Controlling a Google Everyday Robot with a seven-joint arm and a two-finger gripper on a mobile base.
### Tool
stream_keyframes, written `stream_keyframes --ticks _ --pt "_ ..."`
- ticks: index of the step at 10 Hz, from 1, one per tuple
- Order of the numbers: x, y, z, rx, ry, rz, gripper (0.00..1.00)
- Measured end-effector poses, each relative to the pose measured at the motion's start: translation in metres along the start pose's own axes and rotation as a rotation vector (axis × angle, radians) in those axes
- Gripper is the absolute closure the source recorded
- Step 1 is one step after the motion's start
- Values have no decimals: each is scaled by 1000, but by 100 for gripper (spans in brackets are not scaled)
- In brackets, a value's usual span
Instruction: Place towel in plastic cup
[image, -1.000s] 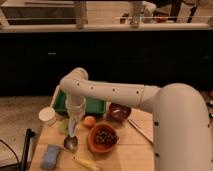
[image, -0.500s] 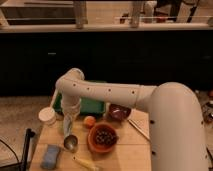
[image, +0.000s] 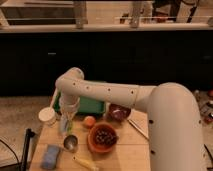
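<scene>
Tool (image: 68, 113) above brown table (image: 125, 156) grips pale grey-blue towel (image: 64, 125).

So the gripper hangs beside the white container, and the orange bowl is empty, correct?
Not quite. The camera view shows the orange bowl holding dark round pieces, not empty. The gripper does hang beside the white container.

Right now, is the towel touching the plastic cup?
Cannot tell. In the camera view the towel hangs below the claw, above the plastic cup; no gap or contact shows plainly.
</scene>
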Motion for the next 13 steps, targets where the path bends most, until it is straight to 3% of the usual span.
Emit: stream_keyframes --ticks 8,13 --pt "-9 -4 9 -9 -33 -3 22" --pt "-13 -4 12 -21 -37 -6 20"
